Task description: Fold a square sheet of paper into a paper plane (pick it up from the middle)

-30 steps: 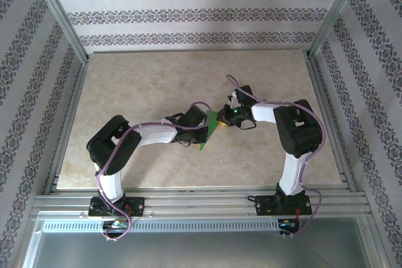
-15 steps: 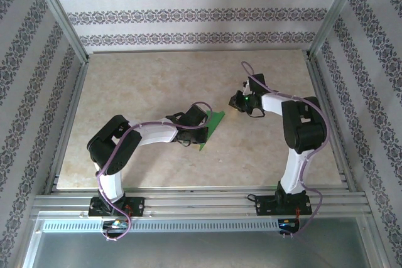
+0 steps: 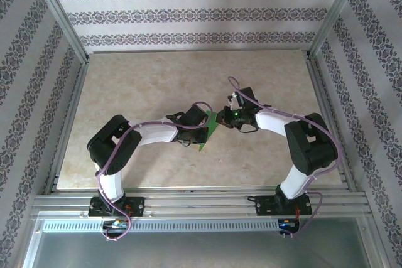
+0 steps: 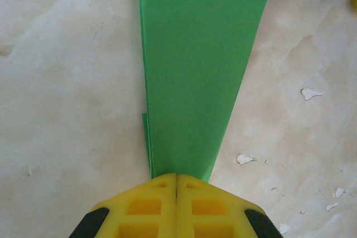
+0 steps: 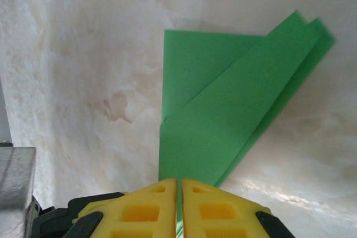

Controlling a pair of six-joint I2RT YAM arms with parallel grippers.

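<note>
Green plane (image 4: 195, 71) pinched by left claw (image 4: 176, 179).

The left arm (image 3: 154, 133) and right arm (image 3: 274, 117) are white tubes between bulky black joints, with lilac cables (image 3: 151, 124) alongside. Their fingers (image 4: 150, 210) are yellow blocks (square hollows moulded in).

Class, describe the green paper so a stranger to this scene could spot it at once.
Find the pale marble-patterned table, then its middle, where the left end effector and right end effector meet. Only the left is shut on the green paper. It stands apart from their yellow fingers as a flat, folded, tapering sheet of bright green.
</note>
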